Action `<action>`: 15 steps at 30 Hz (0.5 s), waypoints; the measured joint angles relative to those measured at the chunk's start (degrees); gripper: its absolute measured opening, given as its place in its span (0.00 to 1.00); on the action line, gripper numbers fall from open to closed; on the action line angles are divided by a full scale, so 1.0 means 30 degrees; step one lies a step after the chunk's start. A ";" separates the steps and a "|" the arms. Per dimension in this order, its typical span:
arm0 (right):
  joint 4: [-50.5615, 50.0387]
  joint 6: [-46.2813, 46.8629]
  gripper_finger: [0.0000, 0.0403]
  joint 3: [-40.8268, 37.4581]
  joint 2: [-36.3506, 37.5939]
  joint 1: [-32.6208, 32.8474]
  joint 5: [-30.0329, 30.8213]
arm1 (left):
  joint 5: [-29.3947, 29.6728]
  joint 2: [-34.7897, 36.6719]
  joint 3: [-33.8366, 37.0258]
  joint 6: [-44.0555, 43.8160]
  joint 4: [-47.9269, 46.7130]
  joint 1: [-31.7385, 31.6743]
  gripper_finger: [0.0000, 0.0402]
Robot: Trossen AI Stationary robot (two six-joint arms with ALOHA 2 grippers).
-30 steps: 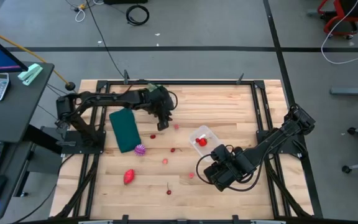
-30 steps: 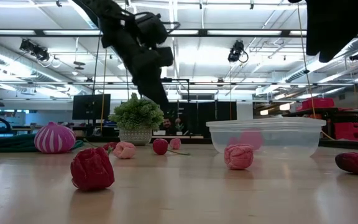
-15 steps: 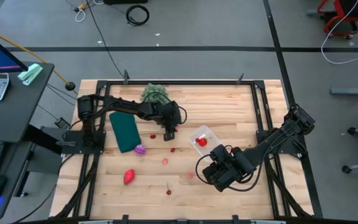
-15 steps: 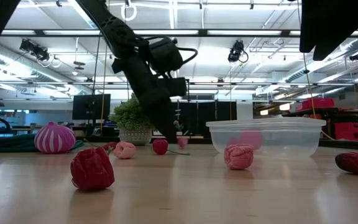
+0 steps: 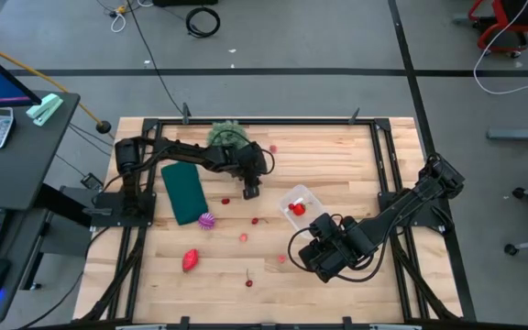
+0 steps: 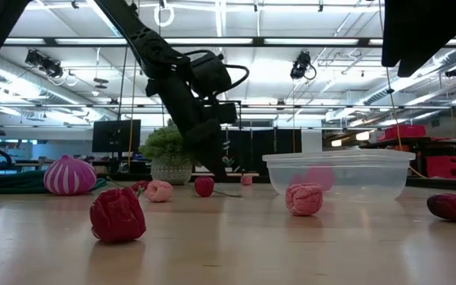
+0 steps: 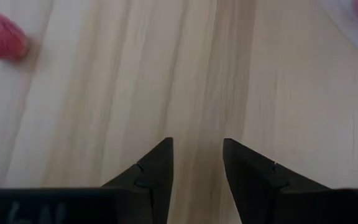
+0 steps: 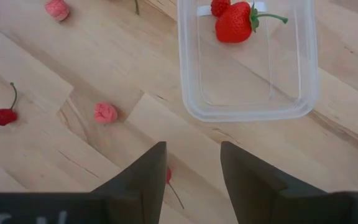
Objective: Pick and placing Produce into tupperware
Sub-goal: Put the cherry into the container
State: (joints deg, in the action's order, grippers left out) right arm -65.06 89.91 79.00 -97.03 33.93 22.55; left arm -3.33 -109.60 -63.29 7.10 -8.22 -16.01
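- Left gripper is hanging low over bare wood mid-table, just left of the small clear rectangular plastic tub; its jaws are standing apart with nothing between them, as the left wrist view shows.
- Right gripper is waiting near the table's front right, jaws parted and empty, looking toward the tub.
- Tub is already holding a red strawberry-like piece and a smaller red berry.
- Loose produce is lying scattered: a tiny pink berry at the far edge, a small red berry in front of the left gripper, a pink lumpy berry, a larger red strawberry piece front left, a purple-pink striped ball beside the dark green folded cloth.
- Judgement: pieces look light and rounded, likely rolling if nudged; pinching across the widest middle, squarely from above, seems safest.
- Stemmed cherry: taking the body, not the thin stalk.
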 joint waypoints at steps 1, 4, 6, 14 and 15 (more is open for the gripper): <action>-0.0002 -0.0007 0.40 0.0000 0.0000 -0.0007 0.0000 | 0.0061 0.0000 0.0000 0.0013 0.0550 -0.0017 0.36; -0.0007 -0.0022 0.40 0.0000 0.0000 -0.0015 0.0000 | 0.0558 0.0036 -0.0007 0.0082 0.2666 -0.0250 0.35; -0.0007 -0.0022 0.40 0.0000 0.0000 -0.0015 0.0000 | 0.0678 0.0036 -0.0007 0.0083 0.3688 -0.0523 0.35; -0.0007 -0.0029 0.40 0.0000 0.0000 -0.0015 -0.0007 | 0.2346 -0.0102 -0.0007 -0.0147 0.6051 -0.1577 0.34; -0.0015 -0.0029 0.40 0.0000 0.0000 -0.0015 -0.0007 | 0.2386 -0.0108 -0.0007 -0.0140 0.6301 -0.1692 0.34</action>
State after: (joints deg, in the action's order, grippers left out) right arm -65.10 89.82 79.00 -97.03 33.89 22.52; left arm 3.83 -109.93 -63.31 6.68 10.69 -21.09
